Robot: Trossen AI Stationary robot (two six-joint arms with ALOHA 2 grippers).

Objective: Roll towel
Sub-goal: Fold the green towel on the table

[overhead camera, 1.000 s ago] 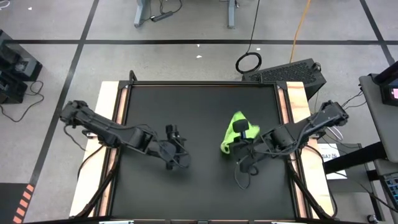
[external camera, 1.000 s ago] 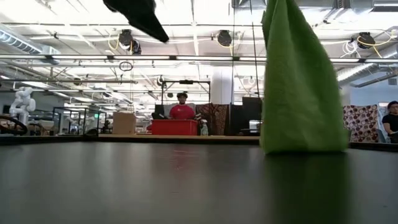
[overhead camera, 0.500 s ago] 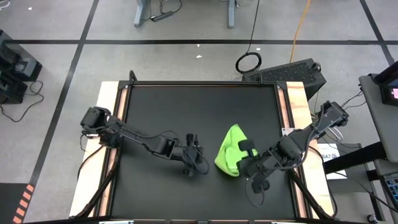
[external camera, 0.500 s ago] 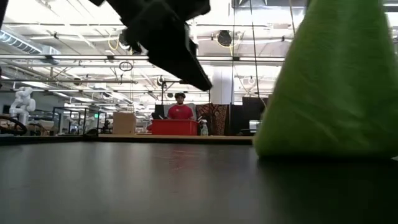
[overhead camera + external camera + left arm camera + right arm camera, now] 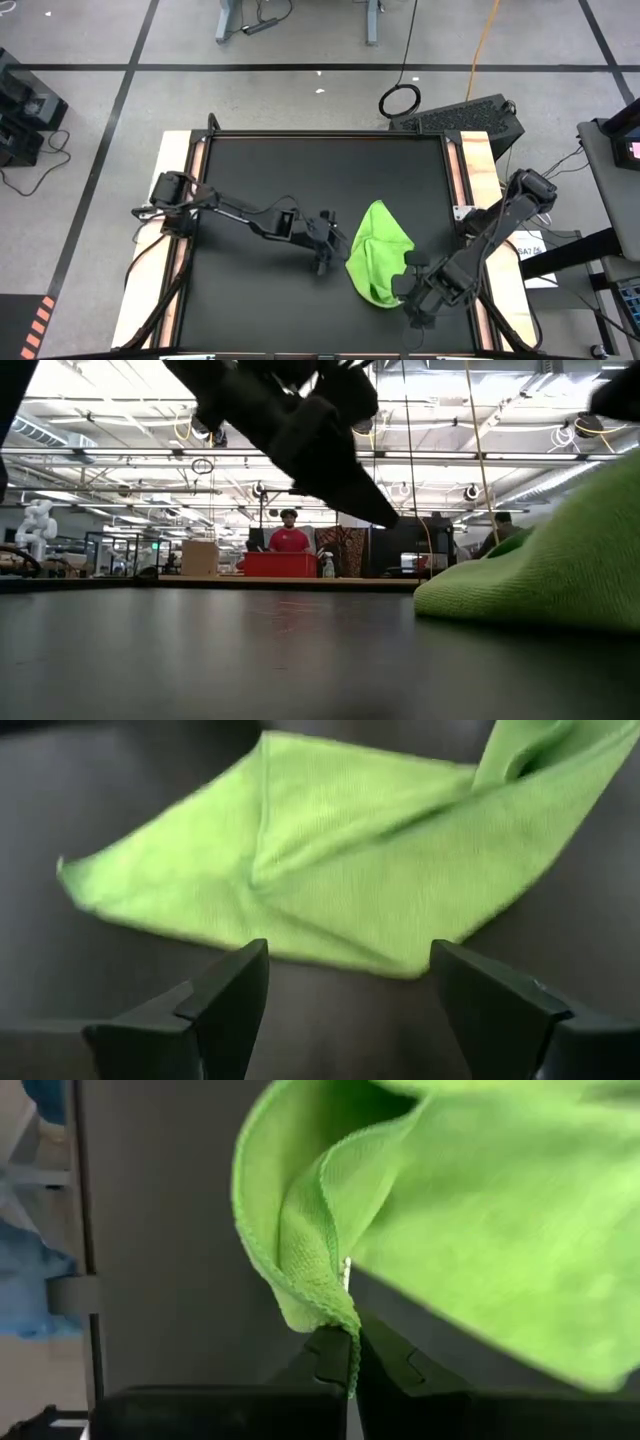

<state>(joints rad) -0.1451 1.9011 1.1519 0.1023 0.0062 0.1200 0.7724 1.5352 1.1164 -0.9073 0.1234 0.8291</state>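
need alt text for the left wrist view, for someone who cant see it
A lime-green towel lies spread and creased on a dark table, with one corner lifted up out of the picture. The left gripper hovers just short of the towel's near edge, its two dark fingers open and apart from the cloth.

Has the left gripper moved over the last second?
Yes. In the high view the left gripper has travelled toward the table's right side, away from the left wooden edge, and now sits open right beside the towel.
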